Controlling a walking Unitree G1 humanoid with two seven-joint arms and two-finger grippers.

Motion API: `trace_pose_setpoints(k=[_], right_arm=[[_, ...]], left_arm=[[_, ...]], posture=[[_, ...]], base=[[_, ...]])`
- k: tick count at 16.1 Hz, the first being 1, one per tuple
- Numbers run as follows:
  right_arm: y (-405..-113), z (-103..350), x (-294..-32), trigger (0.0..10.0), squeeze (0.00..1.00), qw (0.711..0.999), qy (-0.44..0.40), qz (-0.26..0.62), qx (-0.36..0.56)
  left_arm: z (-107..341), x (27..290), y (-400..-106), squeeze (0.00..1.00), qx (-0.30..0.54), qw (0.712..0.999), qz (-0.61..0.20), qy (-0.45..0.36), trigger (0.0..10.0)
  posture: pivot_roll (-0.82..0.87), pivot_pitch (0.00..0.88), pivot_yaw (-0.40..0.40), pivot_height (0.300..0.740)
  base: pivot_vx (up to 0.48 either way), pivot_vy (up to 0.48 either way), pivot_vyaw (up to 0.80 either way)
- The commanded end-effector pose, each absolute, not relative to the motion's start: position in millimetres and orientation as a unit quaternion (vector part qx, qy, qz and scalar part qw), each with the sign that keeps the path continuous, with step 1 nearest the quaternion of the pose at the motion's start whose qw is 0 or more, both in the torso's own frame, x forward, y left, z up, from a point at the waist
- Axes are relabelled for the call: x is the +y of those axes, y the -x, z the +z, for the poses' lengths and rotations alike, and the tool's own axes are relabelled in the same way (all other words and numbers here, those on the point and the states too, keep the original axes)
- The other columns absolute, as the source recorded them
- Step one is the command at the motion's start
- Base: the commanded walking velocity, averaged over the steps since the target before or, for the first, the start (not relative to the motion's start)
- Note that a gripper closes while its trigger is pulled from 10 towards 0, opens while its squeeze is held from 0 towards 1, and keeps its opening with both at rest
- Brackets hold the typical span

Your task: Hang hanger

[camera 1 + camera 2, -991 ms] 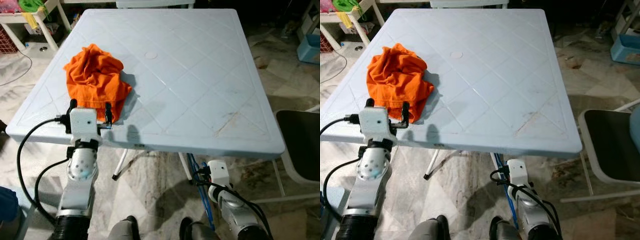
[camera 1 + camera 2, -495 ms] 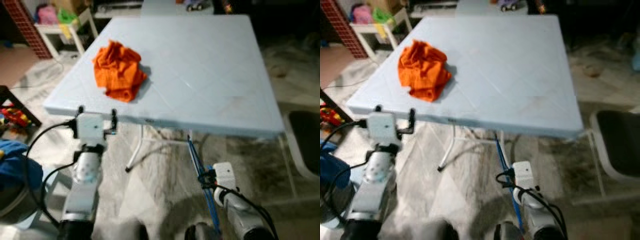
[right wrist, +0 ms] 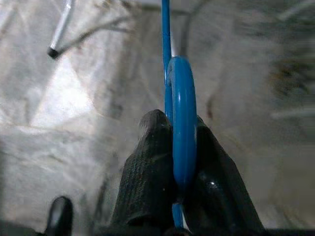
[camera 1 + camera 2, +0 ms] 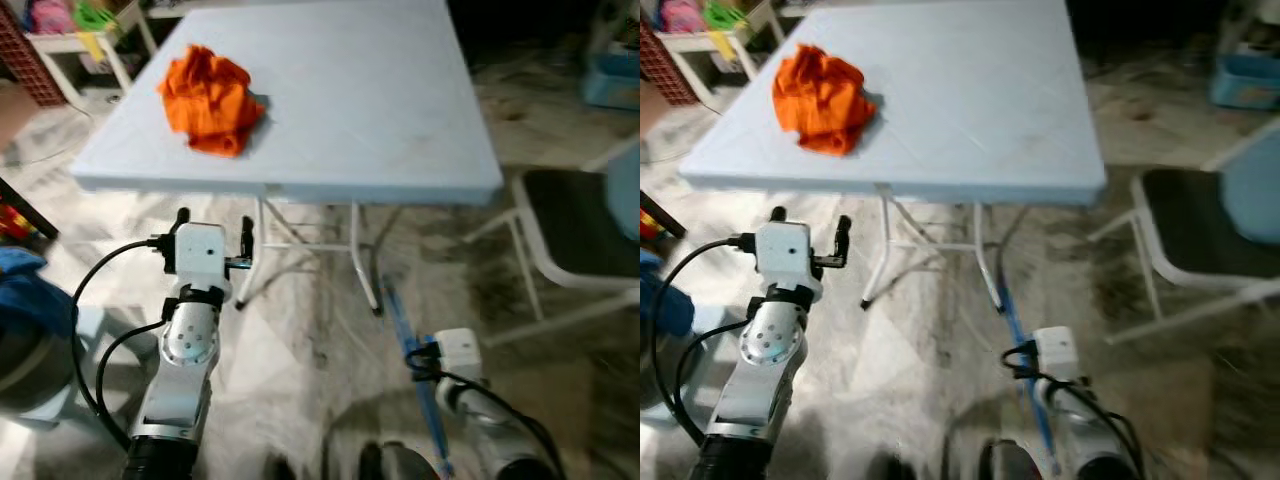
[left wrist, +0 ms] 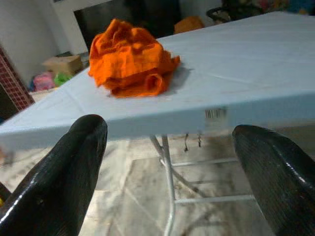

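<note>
Low at near right, right gripper point(image 3: 172, 162) pinches blue hanger point(image 3: 181, 118) for carrying (left gripper point(image 5: 162, 162) wide open, empty)

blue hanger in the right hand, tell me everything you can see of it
The hanger is bright blue, smooth and glossy, like plastic. One thick rounded section is pinched between the two black fingers of the right tool, with a thinner straight bar running on past it. From the head views it shows as a slim blue bar slanting over the marble floor, low in front of the robot, below the table's near edge. Its hook and full shape cannot be made out.
</note>
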State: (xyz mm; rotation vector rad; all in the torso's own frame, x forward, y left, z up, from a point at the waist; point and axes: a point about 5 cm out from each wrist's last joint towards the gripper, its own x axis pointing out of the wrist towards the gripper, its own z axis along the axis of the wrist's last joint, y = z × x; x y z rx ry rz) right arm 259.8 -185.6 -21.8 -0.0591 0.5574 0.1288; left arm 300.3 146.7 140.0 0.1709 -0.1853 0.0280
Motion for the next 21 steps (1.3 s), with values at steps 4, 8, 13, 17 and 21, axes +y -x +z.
trace_pose_setpoints(k=[4, 8, 13, 17, 21], right_arm=[[-254.3, -27.2, -173.4, 10.0, 0.0, 0.956, 0.023, 0.083, 0.282], [-254.9, -26.8, -173.2, 10.0, 0.0, 0.956, 0.023, 0.083, 0.281], [-252.6, -27.8, -174.1, 10.0, 0.0, 0.956, 0.024, 0.081, 0.281], [-248.5, -30.5, -173.7, 10.0, 0.0, 0.955, 0.025, 0.08, 0.286], [-248.4, -30.6, -171.2, 10.0, 0.0, 0.955, 0.023, 0.081, 0.286]], left_arm=[[124.1, 153.7, -294.5, 0.0, -0.063, 0.993, 0.01, -0.103, 10.0], [109.1, 152.9, -293.1, 0.0, -0.035, 0.992, -0.023, -0.115, 10.0], [93.4, 150.3, -293.0, 0.0, 0.006, 0.994, -0.053, -0.092, 10.0], [90.4, 149.0, -293.0, 0.0, 0.012, 0.994, -0.066, -0.088, 10.0], [88.7, 149.6, -292.7, 0.0, 0.013, 0.992, -0.079, -0.097, 10.0]], posture=[[-0.04, 0.179, 0.048, 0.74], [-0.03, 0.179, 0.048, 0.74], [-0.05, 0.186, 0.049, 0.74], [-0.05, 0.189, 0.054, 0.74], [-0.05, 0.191, 0.059, 0.74]], base=[[-0.36, 0.0, 0.0], [-0.161, 0.0, 0.0], [0.0, 0.0, 0.0], [0.0, 0.146, 0.0], [0.0, 0.466, 0.0]])
